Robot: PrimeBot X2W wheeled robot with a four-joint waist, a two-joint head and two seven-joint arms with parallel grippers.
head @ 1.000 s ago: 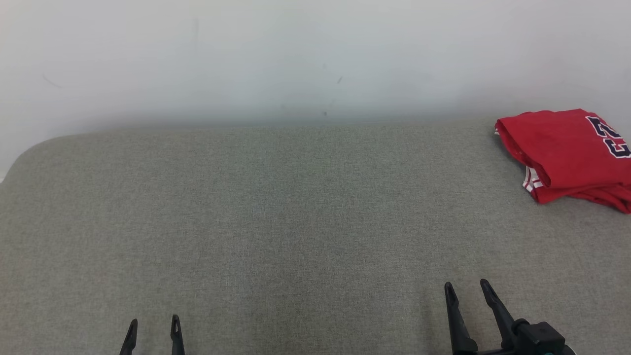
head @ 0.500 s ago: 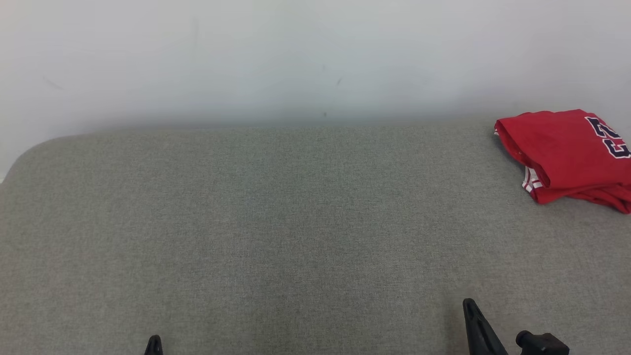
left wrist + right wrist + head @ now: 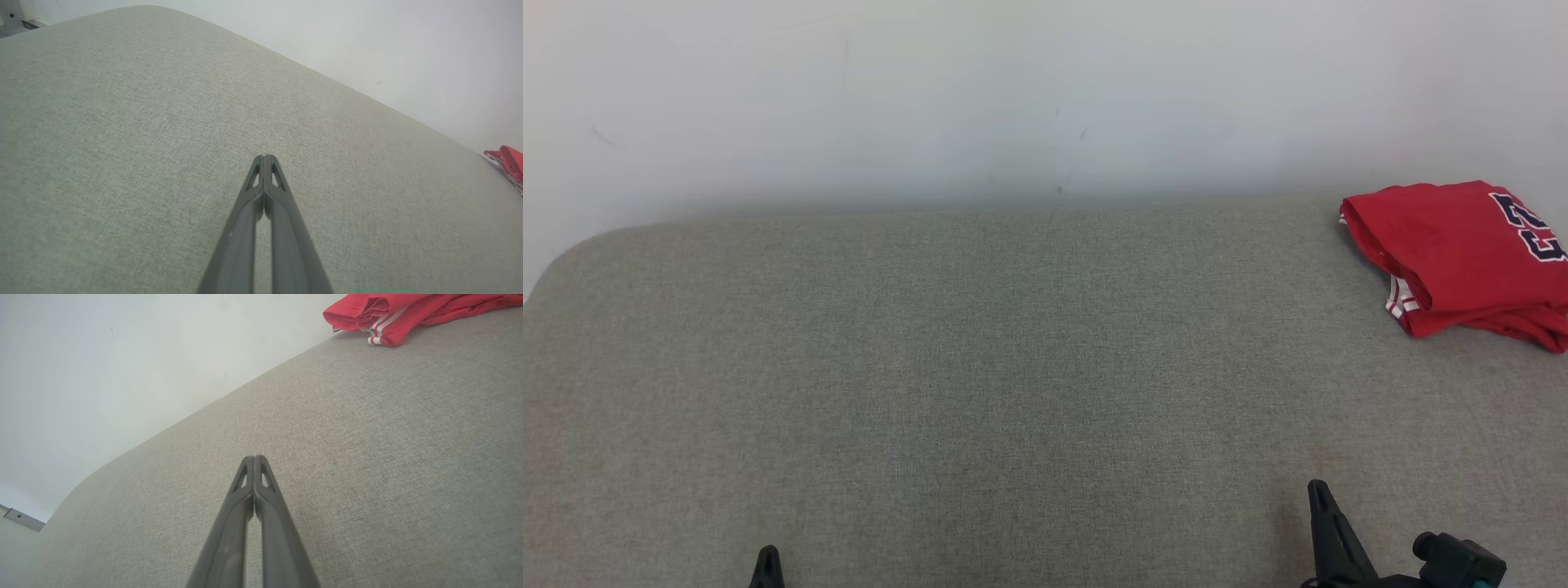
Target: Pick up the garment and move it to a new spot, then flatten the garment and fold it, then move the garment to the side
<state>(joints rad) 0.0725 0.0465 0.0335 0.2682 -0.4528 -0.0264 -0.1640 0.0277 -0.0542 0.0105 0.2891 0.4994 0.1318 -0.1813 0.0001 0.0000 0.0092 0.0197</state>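
A folded red garment (image 3: 1454,253) lies at the far right of the grey surface (image 3: 1013,367)

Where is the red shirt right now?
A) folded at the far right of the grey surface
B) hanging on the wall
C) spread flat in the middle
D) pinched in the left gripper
A: the red shirt lies folded at the far right of the grey surface.

Garment (image 3: 1454,253) on the table (image 3: 1013,367), at the far right end, close to the wall (image 3: 1013,98) behind. Right pincer (image 3: 1319,498) well before the garment and a little to its left, over the table's near part. Left pincer (image 3: 766,563) also before the garment, much farther to its left, well apart.
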